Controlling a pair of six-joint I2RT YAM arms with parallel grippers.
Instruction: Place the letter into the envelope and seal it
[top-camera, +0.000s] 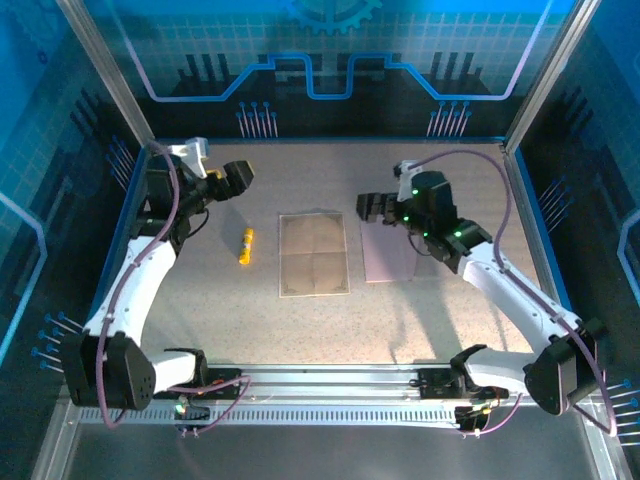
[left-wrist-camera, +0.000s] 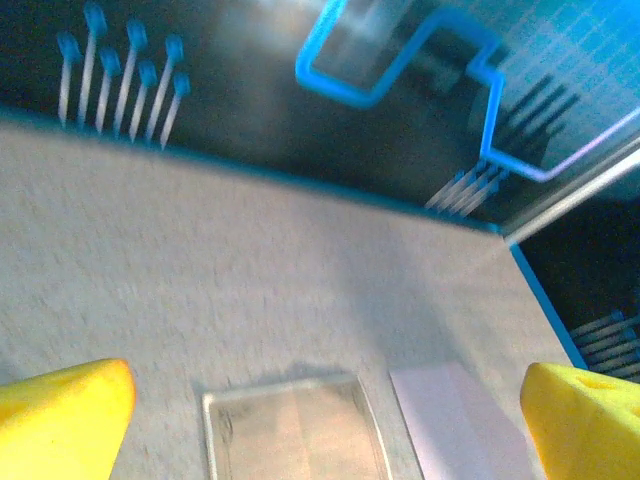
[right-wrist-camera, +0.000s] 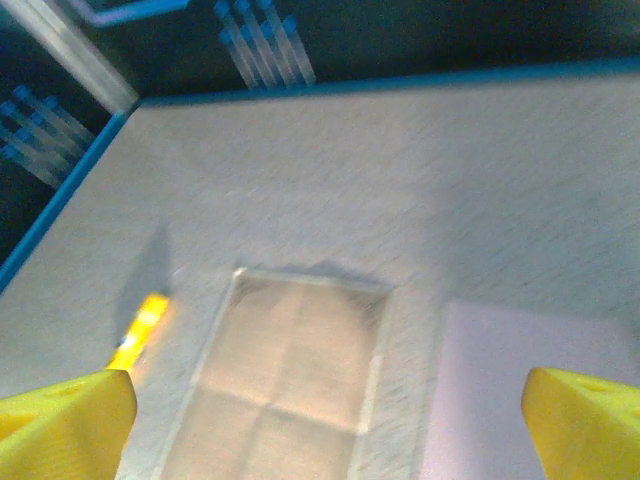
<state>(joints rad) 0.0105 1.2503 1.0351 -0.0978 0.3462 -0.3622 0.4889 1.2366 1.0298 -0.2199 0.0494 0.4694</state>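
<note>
Since the envelope (top-camera: 314, 254) lies flat at the middle of the table (top-camera: 300, 330), with the letter (top-camera: 385, 252) just beside it on the right, the task looks unstarted: nothing is inserted and nothing sealed. The left gripper (top-camera: 238, 178) hovers at the far left, well apart from both papers, jaws spread and empty. The right gripper (top-camera: 366, 208) hangs near the letter's far corner, equally wide and holding nothing. A yellow stick (top-camera: 245, 245) lies left of the envelope. The wrist views are blurred, so the flap's position is uncertain. Gripping, inserting and sealing all remain.
</note>
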